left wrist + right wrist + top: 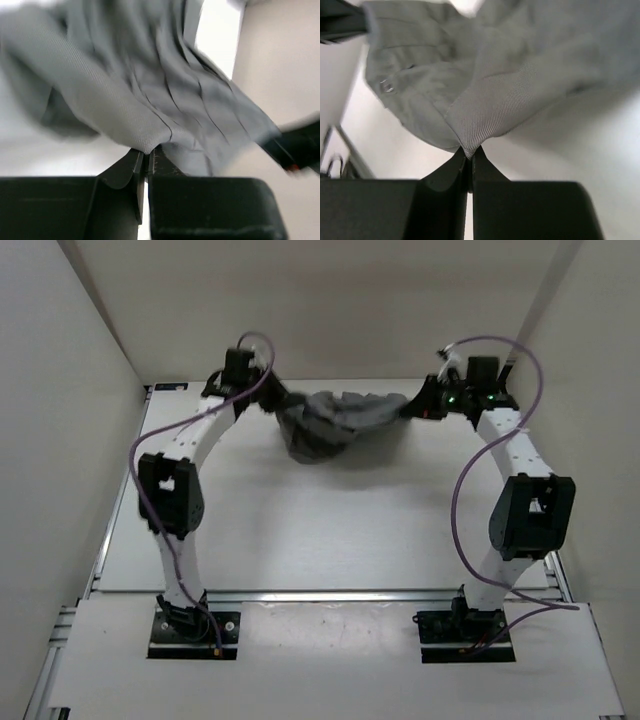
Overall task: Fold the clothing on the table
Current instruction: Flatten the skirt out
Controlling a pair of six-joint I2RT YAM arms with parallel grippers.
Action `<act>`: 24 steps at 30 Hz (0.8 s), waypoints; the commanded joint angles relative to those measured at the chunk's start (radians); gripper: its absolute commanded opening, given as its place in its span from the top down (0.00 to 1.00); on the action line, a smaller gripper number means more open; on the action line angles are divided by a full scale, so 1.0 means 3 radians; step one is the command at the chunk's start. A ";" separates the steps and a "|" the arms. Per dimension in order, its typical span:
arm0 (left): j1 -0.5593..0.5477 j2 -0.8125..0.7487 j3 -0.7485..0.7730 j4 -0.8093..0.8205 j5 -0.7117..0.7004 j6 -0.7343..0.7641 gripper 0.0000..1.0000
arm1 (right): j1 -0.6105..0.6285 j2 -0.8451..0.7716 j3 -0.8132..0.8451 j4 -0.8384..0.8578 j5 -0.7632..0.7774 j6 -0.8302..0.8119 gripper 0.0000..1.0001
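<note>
Garment: pleated grey skirt (335, 425), hung between both grippers over the far part of the table (300, 530); the middle sags in a bunched pouch, and whether its lowest fold touches the table cannot be told
Left gripper (146, 152): fingers are closed tight on a pinch of edge fabric, over the table's far left
Right gripper (469, 152): fingers are closed tight on a corner of cloth at a stitched seam, over the table's far right
Fabric: judged light, soft and limp; a fine ribbed weave is seen, so little slip is expected in a firm pinch
Pleats: run lengthwise and are likely to collapse unless the cloth is kept stretched
Hard parts: one small fastener (386, 85) is seen near a hem or band; nothing fragile is noted
Where to hold: opposite corners or hemmed edges are favoured, where doubled cloth gives bulk; a mid-panel hold would only gather loose folds
Risk: thin pinches may be pulled out if the garment is drawn too taut
</note>
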 commanded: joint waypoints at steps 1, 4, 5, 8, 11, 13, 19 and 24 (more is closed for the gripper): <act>-0.0318 0.0344 0.2265 -0.0764 -0.0388 0.0708 1.00 | -0.0310 -0.0354 0.0274 0.1351 -0.0351 0.0886 0.99; -0.0564 0.0011 0.2178 -0.0629 -0.0747 0.0944 1.00 | -0.0351 -0.0411 0.0469 0.1205 -0.0309 0.0698 1.00; -0.0626 -0.0149 0.1820 -0.0491 -0.0758 0.0960 1.00 | -0.0361 -0.0528 0.0215 0.1158 -0.0309 0.0627 1.00; -0.0744 -0.1115 -0.0819 0.0251 -0.0794 0.0787 1.00 | -0.0438 -0.0972 -0.0801 0.0939 -0.0325 0.0219 1.00; -0.0861 -0.1857 -0.2503 0.0646 -0.0784 0.0456 1.00 | -0.0433 -0.1244 -0.1655 0.0352 -0.0197 -0.0298 1.00; -0.0938 -0.2255 -0.3241 0.0763 -0.0688 0.0235 1.00 | -0.0403 -0.1388 -0.2218 0.0075 -0.0141 -0.0560 1.00; -0.0827 -0.3217 -0.4462 0.0616 -0.0611 -0.0119 0.93 | -0.0321 -0.1766 -0.2921 -0.0074 -0.0131 -0.0539 1.00; -0.0126 -0.4005 -0.4774 0.0186 -0.0360 -0.0052 0.87 | 0.0016 -0.2006 -0.3009 -0.0161 0.0146 -0.0647 1.00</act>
